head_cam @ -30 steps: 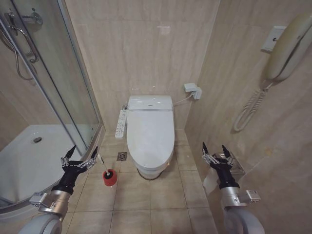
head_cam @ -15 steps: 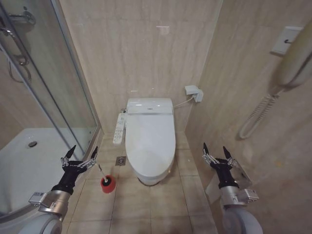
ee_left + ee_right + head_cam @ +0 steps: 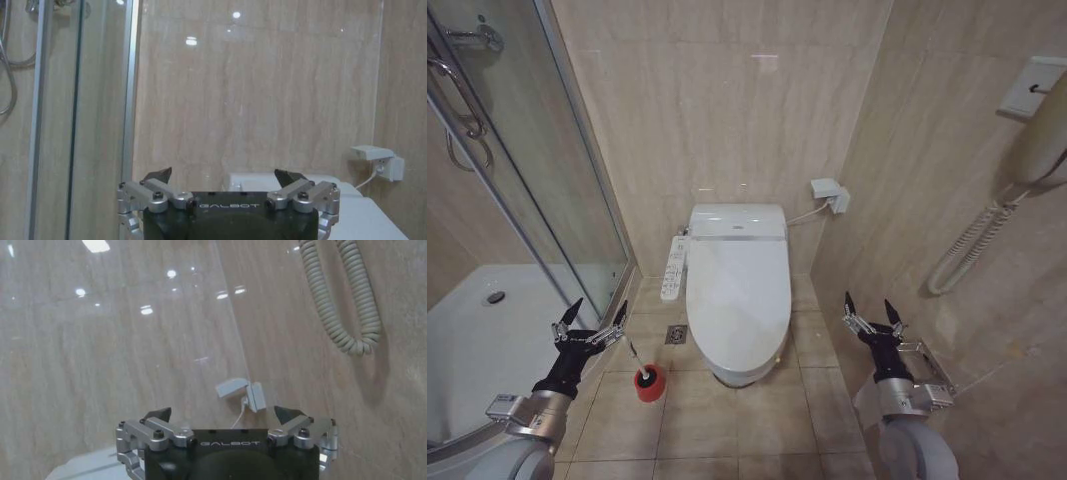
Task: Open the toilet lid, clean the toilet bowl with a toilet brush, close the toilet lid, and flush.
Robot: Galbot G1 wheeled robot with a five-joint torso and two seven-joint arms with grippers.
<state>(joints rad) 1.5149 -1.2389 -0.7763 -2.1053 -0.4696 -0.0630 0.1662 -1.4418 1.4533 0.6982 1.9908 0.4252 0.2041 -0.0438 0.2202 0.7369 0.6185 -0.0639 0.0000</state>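
A: Where is the toilet lid (image 3: 737,300) sitting?
B: Flat down over the toilet bowl (image 3: 739,372), dead centre against the back wall, at twelve o'clock from the robot. A side control panel (image 3: 673,267) is sticking out at the lid's nine o'clock.

A: And the toilet brush (image 3: 641,365)?
B: It is standing in its red holder (image 3: 649,383) on the floor tiles, at about seven o'clock from the bowl, near a floor drain (image 3: 676,334).

A: What are the arms doing?
B: The left gripper (image 3: 590,322) is hanging with its fingers spread and nothing between them, at about ten o'clock from the brush, just above it. The right gripper (image 3: 868,311) is also gaping and holding nothing, at four o'clock from the bowl, close to the side wall.

A: Anything crowding the space?
B: A glass shower door (image 3: 527,170) is closing off the nine o'clock side, with a shower tray (image 3: 482,340) behind it. A wall phone (image 3: 1044,140) with a coiled cord (image 3: 972,245) is hanging at two o'clock, and a wall socket (image 3: 829,192) is sitting at one o'clock from the lid.
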